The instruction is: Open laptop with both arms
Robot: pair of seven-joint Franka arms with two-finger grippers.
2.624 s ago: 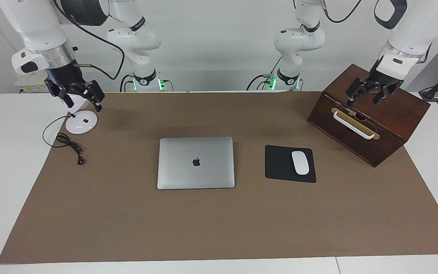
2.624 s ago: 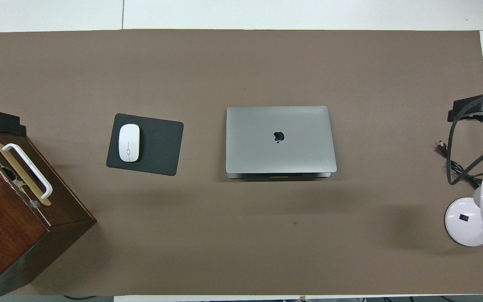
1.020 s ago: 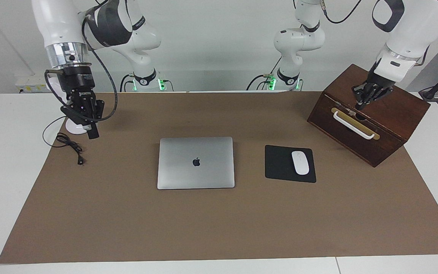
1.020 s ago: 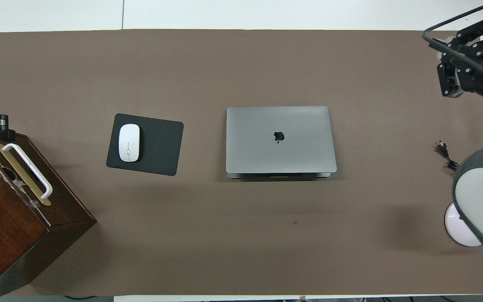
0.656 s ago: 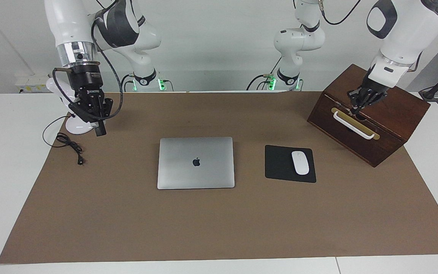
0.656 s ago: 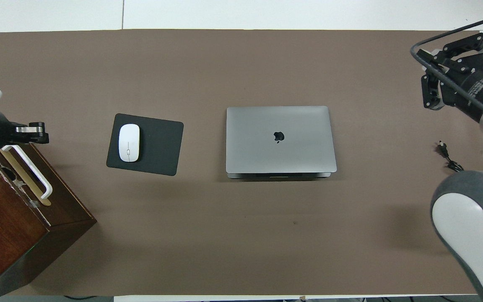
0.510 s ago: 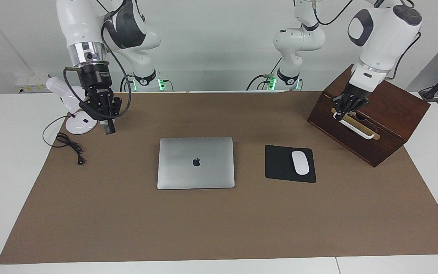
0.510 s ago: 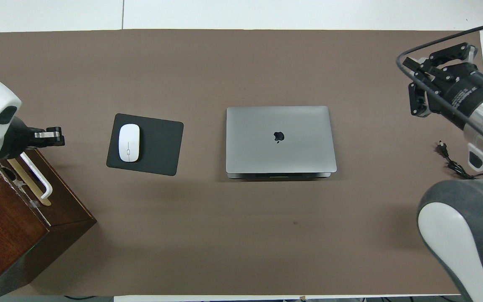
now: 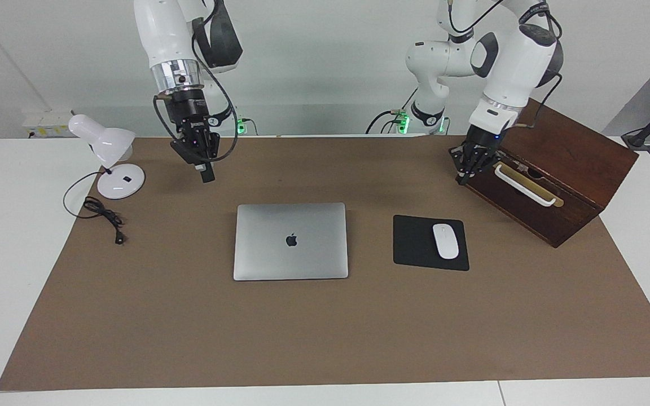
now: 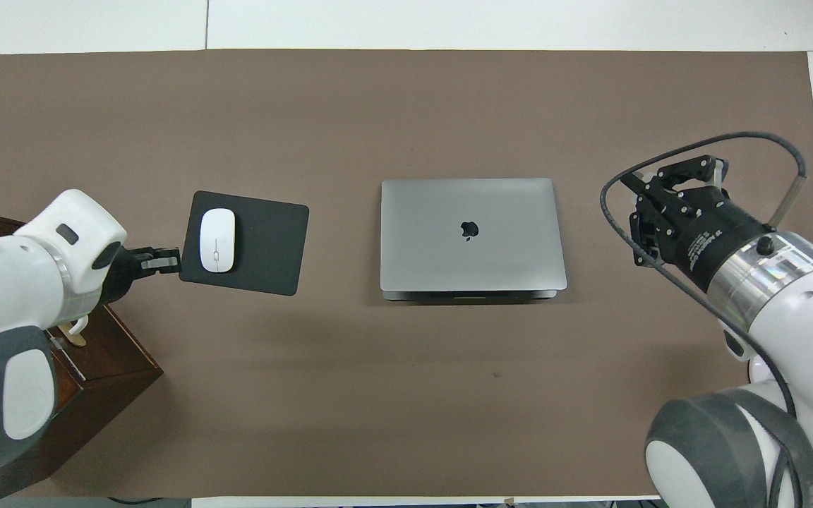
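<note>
The silver-grey laptop point(image 9: 290, 241) lies shut on the brown mat, apple logo up; it also shows in the overhead view point(image 10: 471, 235). My right gripper point(image 9: 207, 176) hangs shut over the mat between the desk lamp and the laptop, touching nothing; it also shows in the overhead view point(image 10: 636, 215). My left gripper point(image 9: 461, 179) hangs by the wooden box's corner, over the mat beside the mouse pad; it also shows in the overhead view point(image 10: 166, 262). It holds nothing that I can see.
A black mouse pad point(image 9: 415, 243) with a white mouse point(image 9: 446, 241) lies beside the laptop toward the left arm's end. A wooden box point(image 9: 573, 163) with a white handle stands there too. A white desk lamp point(image 9: 112, 160) and its cord point(image 9: 102, 214) are at the right arm's end.
Both arms have swung inward toward the laptop: the right gripper from over the lamp, the left gripper from over the box top down past its handle. The laptop has not moved.
</note>
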